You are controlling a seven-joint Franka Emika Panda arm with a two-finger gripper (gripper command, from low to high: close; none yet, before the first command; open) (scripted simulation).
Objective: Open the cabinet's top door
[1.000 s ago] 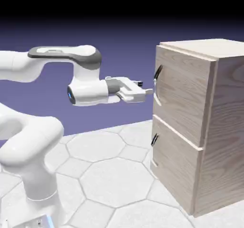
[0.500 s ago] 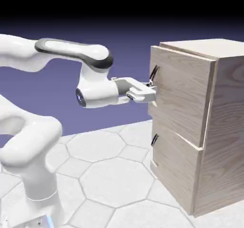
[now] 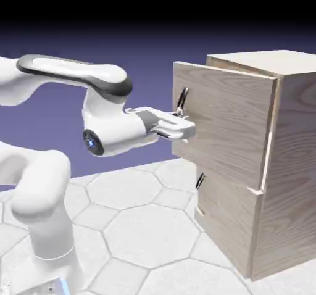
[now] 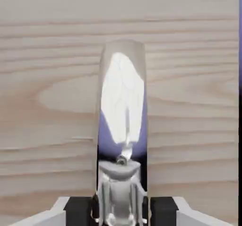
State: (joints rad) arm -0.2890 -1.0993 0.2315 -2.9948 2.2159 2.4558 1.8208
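Gripping the shiny, curved metal handle (image 4: 122, 97), the small dark fingers (image 4: 78, 211) hold the light wood-grain top door (image 3: 225, 124) ajar, right of centre in the exterior view.

The cabinet (image 3: 296, 139) looks like pale wood, its grain plain and its finish near matt. The top door (image 3: 231, 124) shares that wood look, the grain streaking across it in the hand view. Its handle (image 4: 122, 97), running from the centre toward six o'clock, is mirror-glossy, smooth metal by its look. The arm (image 3: 117, 127) looks like smooth, glossy white plastic, with glossy dark trim toward ten o'clock.
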